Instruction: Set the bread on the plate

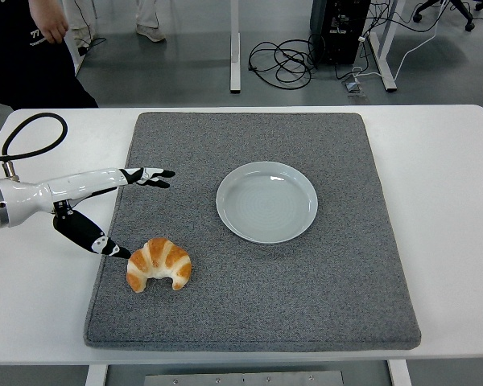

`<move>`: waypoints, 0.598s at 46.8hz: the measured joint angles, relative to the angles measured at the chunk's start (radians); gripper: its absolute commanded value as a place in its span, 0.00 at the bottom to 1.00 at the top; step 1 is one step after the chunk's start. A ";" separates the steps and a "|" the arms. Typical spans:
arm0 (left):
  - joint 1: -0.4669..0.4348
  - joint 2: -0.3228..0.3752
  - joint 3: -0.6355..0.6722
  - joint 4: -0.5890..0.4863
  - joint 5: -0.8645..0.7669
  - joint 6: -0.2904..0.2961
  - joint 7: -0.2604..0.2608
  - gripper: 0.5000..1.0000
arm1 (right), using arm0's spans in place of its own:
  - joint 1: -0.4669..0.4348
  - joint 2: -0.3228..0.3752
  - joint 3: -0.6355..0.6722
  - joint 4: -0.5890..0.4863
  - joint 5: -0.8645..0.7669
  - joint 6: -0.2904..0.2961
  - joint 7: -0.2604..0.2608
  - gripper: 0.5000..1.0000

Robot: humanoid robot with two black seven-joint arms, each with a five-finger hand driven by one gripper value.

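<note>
A golden croissant (159, 264) lies on the grey mat (306, 273) near its front left corner. A pale blue plate (266, 201) sits in the mat's middle with nothing on it. My left hand (117, 209) comes in from the left edge and hovers over the mat's left border, just above and left of the croissant. Its fingers (149, 175) stretch out toward the right and the thumb (97, 239) points down at the croissant's left end. The hand is open and holds nothing. The right arm does not show.
A person in dark clothes (32, 56) stands at the top left behind the table. A black cable (32, 133) loops on the table by my left arm. Table legs and cables lie on the floor beyond the far edge.
</note>
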 measured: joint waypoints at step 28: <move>0.101 -0.131 0.005 0.095 0.242 0.152 -0.021 0.87 | 0.000 0.000 0.000 0.000 0.000 0.000 0.000 1.00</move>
